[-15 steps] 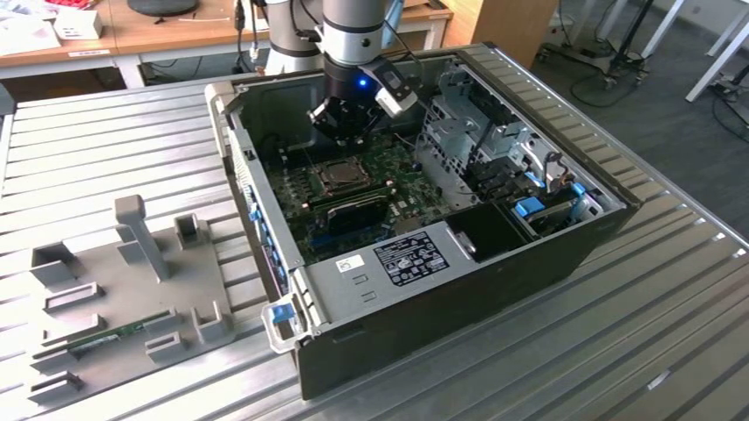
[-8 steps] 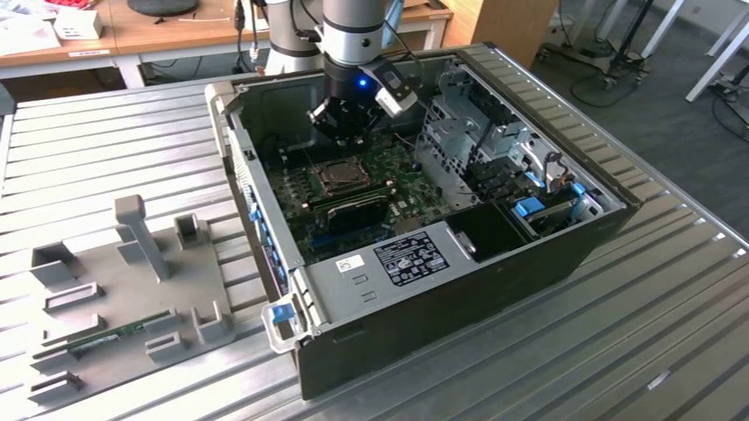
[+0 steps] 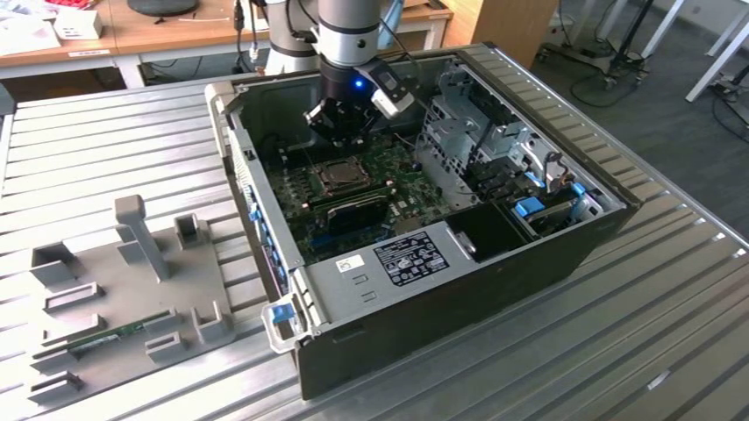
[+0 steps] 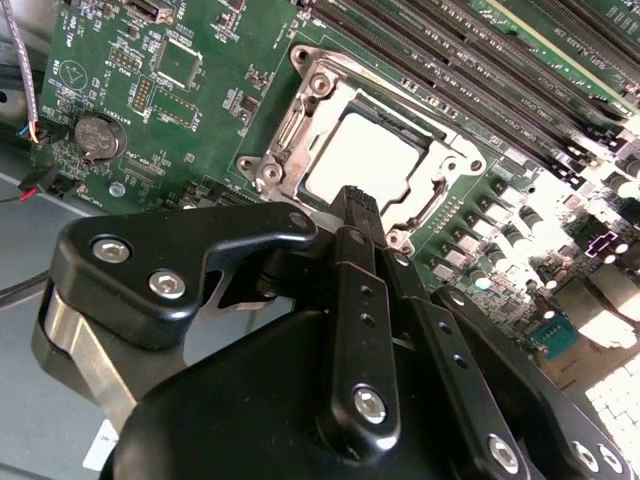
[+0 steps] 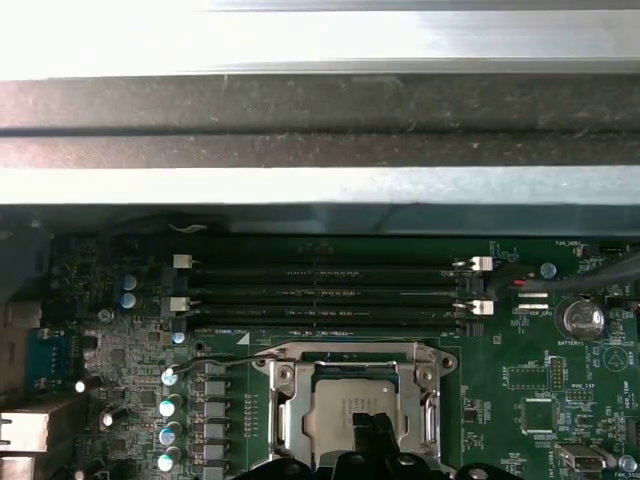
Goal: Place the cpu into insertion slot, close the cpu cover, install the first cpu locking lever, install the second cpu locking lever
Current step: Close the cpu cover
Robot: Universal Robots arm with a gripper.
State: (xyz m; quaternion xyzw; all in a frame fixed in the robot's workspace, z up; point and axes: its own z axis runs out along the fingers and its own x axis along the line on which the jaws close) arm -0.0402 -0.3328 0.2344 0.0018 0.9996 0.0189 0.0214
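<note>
Black fingers pressed together with nothing between them, the gripper (image 4: 357, 205) hangs just over one edge of the cpu cover (image 4: 295, 125); whether it touches the metal cannot be told. The silver frame lies flat on the insertion slot (image 3: 338, 179), and the cpu (image 4: 358, 160) sits inside, its grey top showing through the window. Around the slot spreads the green motherboard (image 4: 110, 60), inside an open computer case (image 3: 468, 289) on the ribbed metal desk (image 3: 105, 140).

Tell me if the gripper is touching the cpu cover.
Cannot tell. In the second wrist view the gripper overlaps one edge of the cpu cover, hiding any contact or gap; the exterior view does not settle it either.
</note>
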